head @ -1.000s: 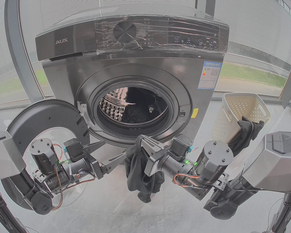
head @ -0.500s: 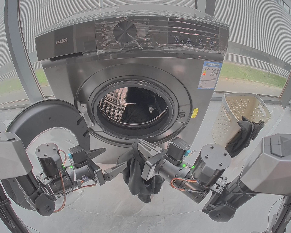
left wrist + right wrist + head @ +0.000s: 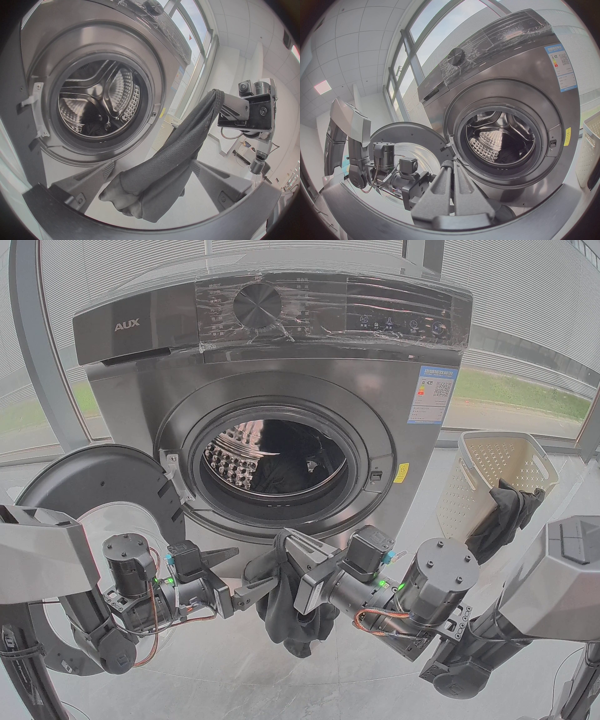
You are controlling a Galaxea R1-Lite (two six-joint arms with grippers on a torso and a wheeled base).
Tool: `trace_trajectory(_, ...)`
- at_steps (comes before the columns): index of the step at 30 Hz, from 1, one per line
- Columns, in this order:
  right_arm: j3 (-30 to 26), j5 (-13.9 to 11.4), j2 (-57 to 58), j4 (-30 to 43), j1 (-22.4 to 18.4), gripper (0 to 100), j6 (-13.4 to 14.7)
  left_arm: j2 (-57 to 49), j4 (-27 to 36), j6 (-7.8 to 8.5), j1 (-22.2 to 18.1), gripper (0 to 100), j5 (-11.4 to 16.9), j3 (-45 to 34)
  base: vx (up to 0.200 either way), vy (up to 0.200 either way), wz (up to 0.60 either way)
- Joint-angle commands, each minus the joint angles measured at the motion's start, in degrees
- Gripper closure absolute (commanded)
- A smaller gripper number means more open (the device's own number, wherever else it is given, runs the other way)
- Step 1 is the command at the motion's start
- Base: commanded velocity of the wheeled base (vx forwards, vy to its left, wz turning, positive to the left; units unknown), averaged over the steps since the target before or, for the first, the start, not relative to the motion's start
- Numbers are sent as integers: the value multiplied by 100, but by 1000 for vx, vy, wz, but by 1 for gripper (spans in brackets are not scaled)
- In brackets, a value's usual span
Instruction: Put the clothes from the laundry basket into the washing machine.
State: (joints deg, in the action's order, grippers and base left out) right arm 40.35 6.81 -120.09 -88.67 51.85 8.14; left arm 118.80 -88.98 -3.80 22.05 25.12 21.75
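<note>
I had my right gripper (image 3: 289, 541) pinched fully shut on the top fold of a dark garment (image 3: 290, 615). The garment hung limp below the fingers, just in front of the washing machine (image 3: 275, 321) and a little under its round opening. My left gripper (image 3: 253, 568) stood wide open close beside it, holding nothing. From my left wrist the cloth's lower bunch (image 3: 140, 200) sagged between its 2 fingers (whether it brushed either pad, I could not tell).

I judged the garment light, soft and floppy, a fine knit with no stiffness to steer by. Held at 1 point it would trail and could snag on the lip of the drum (image 3: 275, 459). The best second hold looked to be that hanging lower bunch, gathered up so the whole piece went in together.

The floor (image 3: 237, 671) was pale, smooth and glossy. The machine's door (image 3: 94, 484) stood swung open on my left, near my left arm. Dark clothes (image 3: 281, 474) already lay inside the drum. The laundry basket (image 3: 500, 459) stood by the machine's right side with 1 more dark piece (image 3: 506, 515) draped over its rim. Tall windows ran behind.
</note>
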Motion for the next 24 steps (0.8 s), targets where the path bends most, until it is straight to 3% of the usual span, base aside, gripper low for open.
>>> trace_trajectory(1, -1, -5, -6, -1, 1, 100, -6, 249, -5, 2, 10, 0, 221, 163, 0, 0, 0)
trace_trajectory(3, 8, -5, 3, -1, 1, 100, -6, 276, -5, 11, 45, 0, 353, 251, 0, 0, 0)
trace_trajectory(12, -18, 4, -41, -1, 18, 100, 3, 539, -5, 134, 62, 0, 414, 682, 0, 0, 0)
trace_trajectory(13, -27, -5, -41, -1, 36, 100, 3, 583, -5, 143, 62, 100, 414, 734, 0, 0, 0)
trace_trajectory(24, -62, 13, -50, -1, -52, 100, 3, 144, -14, 249, 54, 100, 318, 462, 0, 0, 0)
